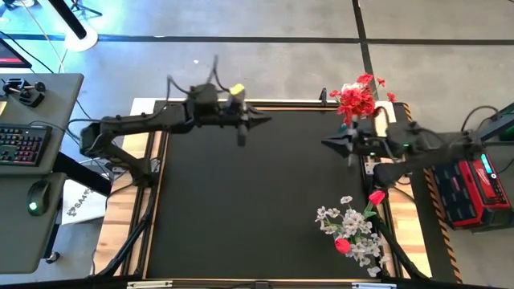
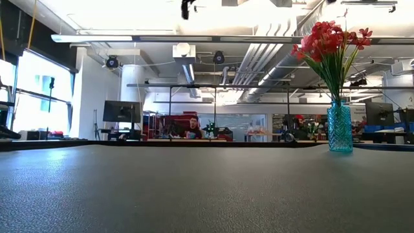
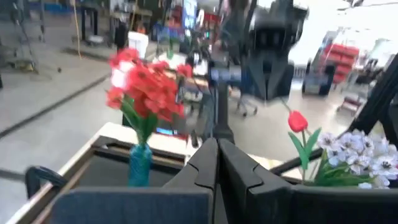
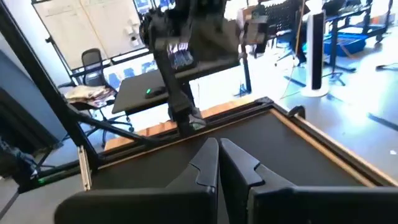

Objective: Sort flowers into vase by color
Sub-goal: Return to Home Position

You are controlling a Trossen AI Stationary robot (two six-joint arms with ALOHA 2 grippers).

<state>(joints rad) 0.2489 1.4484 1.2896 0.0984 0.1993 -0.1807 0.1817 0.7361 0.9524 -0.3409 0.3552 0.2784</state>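
Observation:
A teal glass vase (image 2: 339, 129) stands at the table's far right and holds a bunch of red flowers (image 1: 356, 98), their stems inside it. A second bunch, white blossoms (image 1: 352, 229) with red buds (image 1: 376, 197), stands near the table's near right corner; what it stands in is hidden. My left gripper (image 1: 265, 120) hangs shut over the far middle of the table, pointing level toward the right, with nothing in it. My right gripper (image 1: 325, 144) is shut too, pointing left, just on the near side of the teal vase and empty. Both bunches show beyond the shut fingers (image 3: 217, 163) in the left wrist view.
The black mat (image 1: 241, 201) has a raised wooden border (image 1: 161, 160). A desk with a keyboard (image 1: 20, 144) and mouse stands beyond the table's left edge, and a red case (image 1: 470, 189) lies beyond the right edge. A person sits far off in the room (image 2: 193, 126).

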